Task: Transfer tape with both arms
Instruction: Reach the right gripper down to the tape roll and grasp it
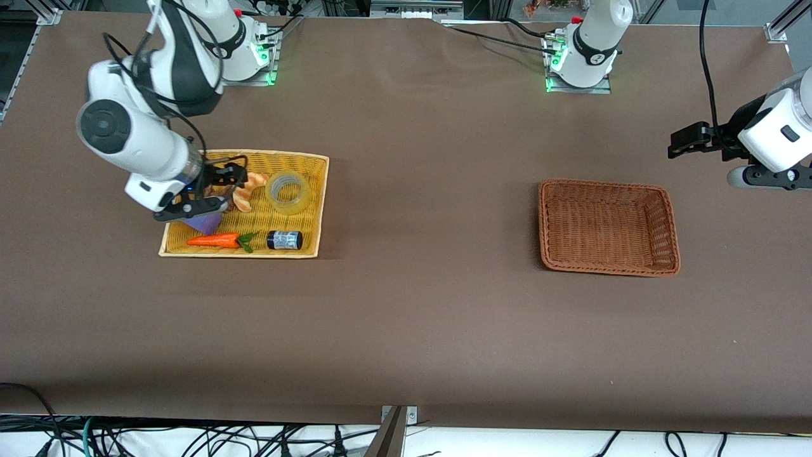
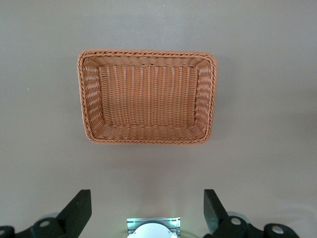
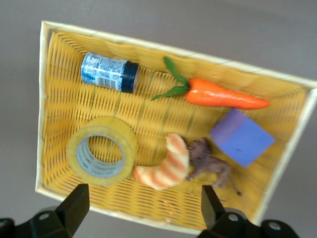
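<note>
The tape [image 1: 287, 192], a clear yellowish ring with a pale core, lies flat in the yellow woven tray [image 1: 323, 190] beside a croissant [image 1: 244, 190]. It also shows in the right wrist view [image 3: 101, 157]. My right gripper [image 1: 219, 189] hangs open and empty over the tray, above the croissant and a small toy animal, not touching the tape. In the right wrist view the right gripper [image 3: 143, 208] has its jaws wide apart over the tray rim [image 3: 42, 99]. My left gripper [image 1: 690, 141] waits open and empty above the table at the left arm's end; the left wrist view [image 2: 147, 210] shows it too.
The tray also holds a carrot [image 1: 216, 240], a small dark jar [image 1: 284, 240], a purple block [image 1: 204, 222] and a brown toy animal [image 3: 210, 161]. An empty brown wicker basket [image 1: 608, 227] stands toward the left arm's end and shows in the left wrist view [image 2: 148, 99].
</note>
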`<state>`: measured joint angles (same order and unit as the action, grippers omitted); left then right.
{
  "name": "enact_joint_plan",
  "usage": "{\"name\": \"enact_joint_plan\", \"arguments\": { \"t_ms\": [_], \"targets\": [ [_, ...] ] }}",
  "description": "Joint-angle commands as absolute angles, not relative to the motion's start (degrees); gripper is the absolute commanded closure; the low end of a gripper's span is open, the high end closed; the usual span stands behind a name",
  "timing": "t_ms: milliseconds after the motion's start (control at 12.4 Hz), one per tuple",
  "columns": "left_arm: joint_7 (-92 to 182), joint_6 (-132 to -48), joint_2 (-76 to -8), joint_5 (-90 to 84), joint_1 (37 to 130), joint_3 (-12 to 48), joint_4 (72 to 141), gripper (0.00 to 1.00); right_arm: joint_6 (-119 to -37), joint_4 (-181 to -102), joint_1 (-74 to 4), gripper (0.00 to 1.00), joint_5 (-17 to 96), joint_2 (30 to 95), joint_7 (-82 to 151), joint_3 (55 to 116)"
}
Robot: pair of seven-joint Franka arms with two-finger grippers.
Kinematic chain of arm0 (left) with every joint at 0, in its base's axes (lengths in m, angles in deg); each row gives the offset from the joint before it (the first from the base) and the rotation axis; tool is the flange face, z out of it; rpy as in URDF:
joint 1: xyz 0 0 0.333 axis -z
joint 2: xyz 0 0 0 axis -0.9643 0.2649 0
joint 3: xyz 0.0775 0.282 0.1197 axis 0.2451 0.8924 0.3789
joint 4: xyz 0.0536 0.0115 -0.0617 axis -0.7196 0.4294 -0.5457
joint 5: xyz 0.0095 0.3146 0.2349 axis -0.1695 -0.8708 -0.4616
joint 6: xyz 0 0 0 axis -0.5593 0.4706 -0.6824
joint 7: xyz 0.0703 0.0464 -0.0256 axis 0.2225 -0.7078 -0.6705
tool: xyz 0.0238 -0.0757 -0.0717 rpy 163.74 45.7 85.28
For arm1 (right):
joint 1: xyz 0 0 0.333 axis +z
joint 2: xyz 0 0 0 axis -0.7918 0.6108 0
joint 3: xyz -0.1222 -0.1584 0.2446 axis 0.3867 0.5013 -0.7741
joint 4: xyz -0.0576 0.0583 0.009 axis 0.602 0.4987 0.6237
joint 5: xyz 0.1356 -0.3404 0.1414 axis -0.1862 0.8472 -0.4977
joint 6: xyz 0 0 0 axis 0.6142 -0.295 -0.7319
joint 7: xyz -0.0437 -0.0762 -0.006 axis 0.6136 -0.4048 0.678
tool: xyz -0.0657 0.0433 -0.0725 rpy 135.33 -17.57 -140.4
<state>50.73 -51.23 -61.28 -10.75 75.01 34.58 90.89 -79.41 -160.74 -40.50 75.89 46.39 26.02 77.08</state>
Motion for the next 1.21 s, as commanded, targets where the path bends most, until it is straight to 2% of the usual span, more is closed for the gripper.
{"name": "enact_joint_plan", "arguments": {
  "t_ms": [0,322,724,804,884,1126],
  "targets": [
    [51.88,-51.73,-61.67,-9.34,74.73,34.73,91.35,0.00,-88.78,-169.86,-41.37,0.00,76.39,44.38,22.32,74.21],
    [51.88,-51.73,-61.23,-9.34,74.99,34.73,91.35,0.00,-105.14,-179.63,-41.28,0.00,76.39,47.26,18.54,72.19],
    [51.79,-51.73,-61.23,-9.34,75.08,34.64,91.27,0.00,-112.89,-183.16,-41.10,0.00,76.39,50.87,17.92,71.48],
    [51.87,-51.73,-61.23,-9.34,75.17,34.64,91.27,0.00,-113.34,-183.07,-41.10,0.04,76.39,51.58,17.92,71.48],
    [51.88,-51.73,-61.23,-8.90,75.17,34.64,91.27,0.00,-113.61,-183.07,-41.10,0.20,76.56,51.76,17.92,71.48],
    [51.79,-51.73,-61.05,-7.67,74.90,34.73,91.27,0.00,-114.75,-183.07,-41.10,0.75,76.56,52.99,18.01,71.48]
  ]
}}
